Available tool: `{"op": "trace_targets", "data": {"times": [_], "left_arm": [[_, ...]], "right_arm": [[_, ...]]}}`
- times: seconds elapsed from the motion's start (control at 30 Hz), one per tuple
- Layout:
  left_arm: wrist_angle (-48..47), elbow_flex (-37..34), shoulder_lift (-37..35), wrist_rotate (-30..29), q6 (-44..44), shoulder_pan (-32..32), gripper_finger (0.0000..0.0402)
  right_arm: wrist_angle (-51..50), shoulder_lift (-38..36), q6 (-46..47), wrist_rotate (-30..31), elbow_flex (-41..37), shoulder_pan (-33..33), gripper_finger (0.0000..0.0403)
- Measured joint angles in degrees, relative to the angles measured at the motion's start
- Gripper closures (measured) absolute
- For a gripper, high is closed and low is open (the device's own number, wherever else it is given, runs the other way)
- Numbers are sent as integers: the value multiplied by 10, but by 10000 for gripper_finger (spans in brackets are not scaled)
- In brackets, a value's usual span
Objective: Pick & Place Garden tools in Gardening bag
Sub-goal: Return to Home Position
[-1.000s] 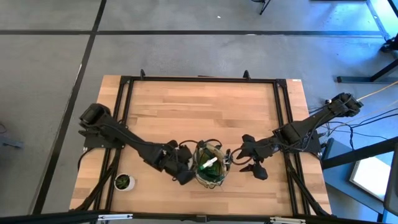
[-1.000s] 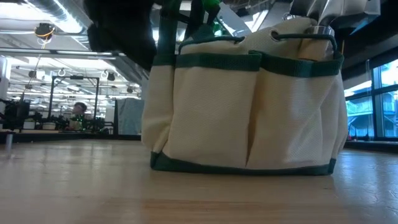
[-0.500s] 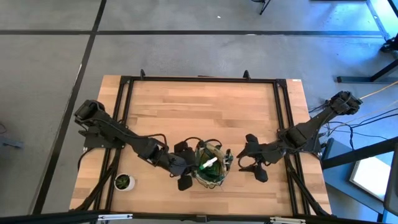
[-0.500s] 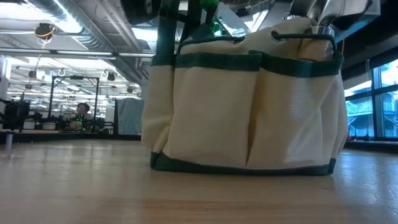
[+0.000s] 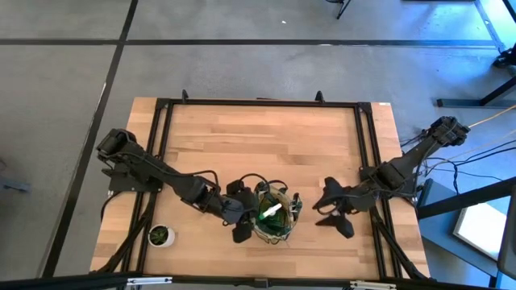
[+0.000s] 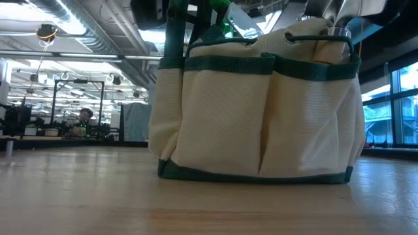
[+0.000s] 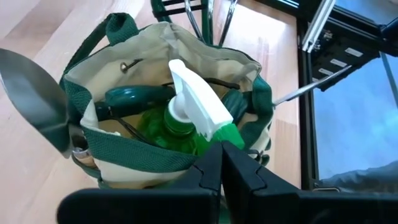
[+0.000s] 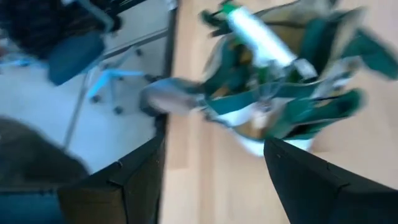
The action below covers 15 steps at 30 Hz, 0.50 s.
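The olive-and-khaki gardening bag (image 5: 274,216) stands upright on the wooden bench (image 5: 258,145), about midway across it and toward the lower edge of the high view, between the robot's 2 arms. A green spray bottle (image 7: 186,118) with a white trigger rises from its open top beside a dark green handle (image 7: 134,98). The silver blade of a trowel (image 7: 34,99) sticks up from the bag's side. The left gripper (image 7: 221,163) hangs just beside the bag on the left arm's side, above its rim and pointing down into it; its fingers are pressed together with nothing between them. The right gripper (image 8: 212,149) sits near the bag's other side but clear of it, its 2 fingers (image 8: 124,180) spread wide and empty. In the low view the bag fills most of the frame, its khaki pockets and green trim facing the camera and its base flat on the bench. A small potted plant (image 5: 160,235) stands near the bench's corner on the left arm's side, well apart from the bag. Far back in the room, a person (image 6: 82,116) shows behind a row of desks.
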Motion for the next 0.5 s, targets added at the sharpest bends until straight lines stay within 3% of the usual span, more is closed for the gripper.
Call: {"op": "trace_targets", "data": {"times": [0.13,0.5], "left_arm": [[0,0,0,-3,-1,0,400],[0,0,0,-9,-8,0,400]], "right_arm": [[18,1,26,-45,0,0,128],[23,1,40,-53,0,-2,130]]}}
